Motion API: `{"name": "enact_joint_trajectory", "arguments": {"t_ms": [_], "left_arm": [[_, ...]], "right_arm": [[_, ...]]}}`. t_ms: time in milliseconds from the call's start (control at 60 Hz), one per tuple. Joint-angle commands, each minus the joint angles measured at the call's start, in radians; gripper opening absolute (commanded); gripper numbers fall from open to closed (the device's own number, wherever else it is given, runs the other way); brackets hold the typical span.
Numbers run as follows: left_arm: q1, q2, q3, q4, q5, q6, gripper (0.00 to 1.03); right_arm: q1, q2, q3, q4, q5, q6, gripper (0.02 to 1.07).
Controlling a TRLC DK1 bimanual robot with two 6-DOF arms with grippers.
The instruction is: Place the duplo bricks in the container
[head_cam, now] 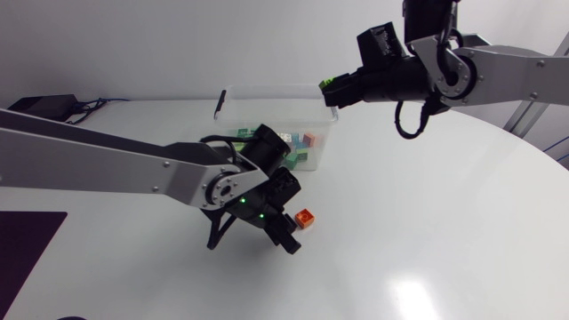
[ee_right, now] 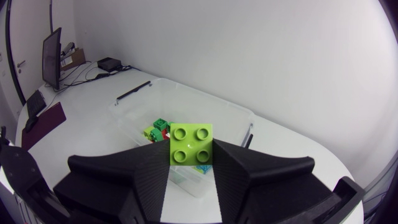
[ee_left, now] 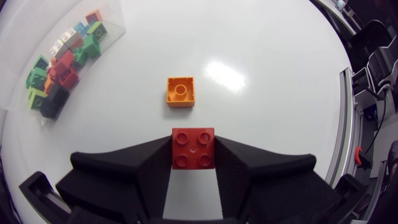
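A red duplo brick point(ee_left: 193, 148) is held just above the table between the fingers of my left gripper point(ee_left: 193, 155), which is shut on it; both fingers press its sides. Just ahead of it lies an orange brick point(ee_left: 180, 91), also visible beside the left gripper point(head_cam: 286, 233) in the head view as the orange brick point(head_cam: 306, 217). The clear container point(head_cam: 267, 91) holds several coloured bricks. My right gripper point(head_cam: 331, 86) hangs over the container's right end, shut on a lime green brick point(ee_right: 191, 144), with the open container point(ee_right: 205, 98) below it.
The container point(ee_left: 111, 14) stands beyond and to one side of the left gripper, its bricks point(ee_left: 59, 68) piled at one end. A black mat point(head_cam: 22, 240) lies at the table's left edge. White tabletop stretches to the right of the orange brick.
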Motion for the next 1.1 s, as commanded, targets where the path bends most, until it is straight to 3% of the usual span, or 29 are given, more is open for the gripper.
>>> {"name": "enact_joint_trajectory", "arguments": {"t_ms": [0,317,383,417,483,550,600,767,1083], "left_arm": [[0.024,-0.075,-0.042,-0.021,0.003,0.026,0.2],[0.145,-0.292,-0.045,-0.08,0.056,0.055,0.2],[0.165,-0.325,-0.036,-0.081,0.057,0.055,0.2],[0.176,-0.339,-0.03,-0.081,0.059,0.055,0.2],[0.187,-0.353,-0.016,-0.08,0.059,0.054,0.2],[0.21,-0.367,0.008,-0.077,0.076,0.048,0.2],[0.231,-0.368,0.027,-0.071,0.085,0.045,0.2],[0.259,-0.368,0.067,-0.006,0.092,0.015,0.2],[0.337,-0.284,0.206,0.089,0.108,-0.058,0.21]], "right_arm": [[0.025,0.055,0.061,0.027,0.014,0.025,0.36],[0.082,0.259,0.245,0.062,0.066,0.019,0.36],[0.094,0.312,0.29,0.071,0.096,0.014,0.48],[0.099,0.345,0.322,0.064,0.1,0.013,0.58],[0.11,0.391,0.365,0.048,0.125,-0.001,0.66],[0.119,0.456,0.443,-0.015,0.14,-0.012,0.83],[0.125,0.467,0.454,-0.016,0.157,-0.014,0.88],[0.125,0.398,0.406,-0.019,0.16,-0.015,0.91],[0.079,0.06,0.064,-0.016,0.14,-0.023,0.92]]}}
